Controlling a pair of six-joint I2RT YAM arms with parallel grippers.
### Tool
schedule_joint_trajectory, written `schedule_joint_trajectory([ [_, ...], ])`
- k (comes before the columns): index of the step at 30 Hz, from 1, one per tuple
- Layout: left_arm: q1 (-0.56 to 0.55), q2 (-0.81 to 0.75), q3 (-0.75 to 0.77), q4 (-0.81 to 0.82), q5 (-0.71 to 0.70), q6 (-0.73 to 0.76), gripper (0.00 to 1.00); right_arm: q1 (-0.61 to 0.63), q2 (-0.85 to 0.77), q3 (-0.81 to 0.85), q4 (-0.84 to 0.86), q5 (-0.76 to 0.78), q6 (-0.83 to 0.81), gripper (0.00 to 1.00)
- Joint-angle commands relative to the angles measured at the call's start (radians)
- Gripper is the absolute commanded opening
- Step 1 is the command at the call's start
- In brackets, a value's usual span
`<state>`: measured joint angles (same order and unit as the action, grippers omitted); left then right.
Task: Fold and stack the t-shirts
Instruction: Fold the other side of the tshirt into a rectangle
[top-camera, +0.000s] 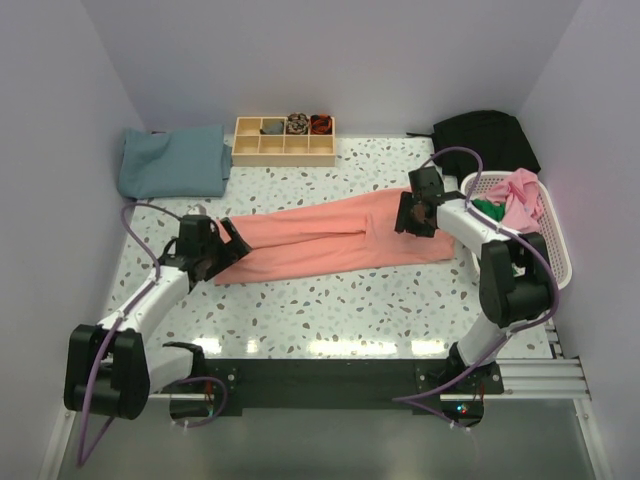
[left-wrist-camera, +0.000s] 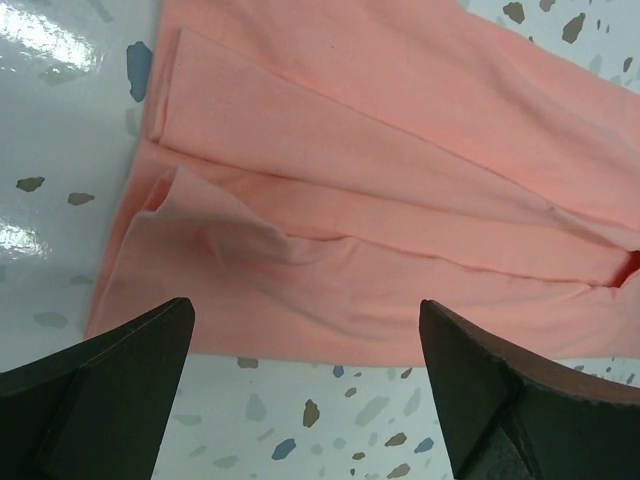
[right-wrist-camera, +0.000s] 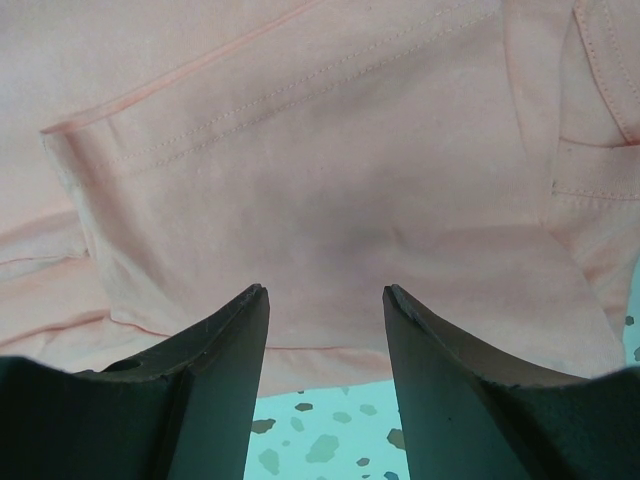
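Your speckled white table (top-camera: 330, 300) sits between pale walls. From above, you see the salmon-pink t-shirt (top-camera: 330, 235) folded long across the table's middle, with the left gripper (top-camera: 228, 240) and right gripper (top-camera: 410, 215) at its ends. In the left wrist view, the jaws are spread wide over the cloth. In the right wrist view, the jaws are half parted and grip nothing.

A salmon-pink shirt (top-camera: 340, 238) lies folded into a long band across the speckled table (top-camera: 330, 310), with the left gripper (top-camera: 230, 246) at its left end and the right gripper (top-camera: 406, 218) at its right end. A teal shirt (top-camera: 172, 162) lies in the far left corner, just beside a wooden tray (top-camera: 284, 150). At the right edge a white basket (top-camera: 556, 262) holds a pink shirt (top-camera: 520, 205) and a green shirt (top-camera: 488, 209), with a black bag (top-camera: 487, 135) behind it.
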<state>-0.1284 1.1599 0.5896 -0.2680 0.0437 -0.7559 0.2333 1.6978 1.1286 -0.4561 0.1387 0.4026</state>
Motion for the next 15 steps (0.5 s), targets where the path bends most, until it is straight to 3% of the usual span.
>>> schedule_joint_trajectory([
  [1,-0.008,0.001,-0.019,0.104,-0.041,0.006,1.00,-0.005,0.000,0.008,0.004,-0.011,0.004,0.54],
  [15,-0.007,0.224,0.059,0.224,-0.099,0.012,1.00,-0.005,0.031,0.008,-0.006,-0.025,-0.007,0.54],
])
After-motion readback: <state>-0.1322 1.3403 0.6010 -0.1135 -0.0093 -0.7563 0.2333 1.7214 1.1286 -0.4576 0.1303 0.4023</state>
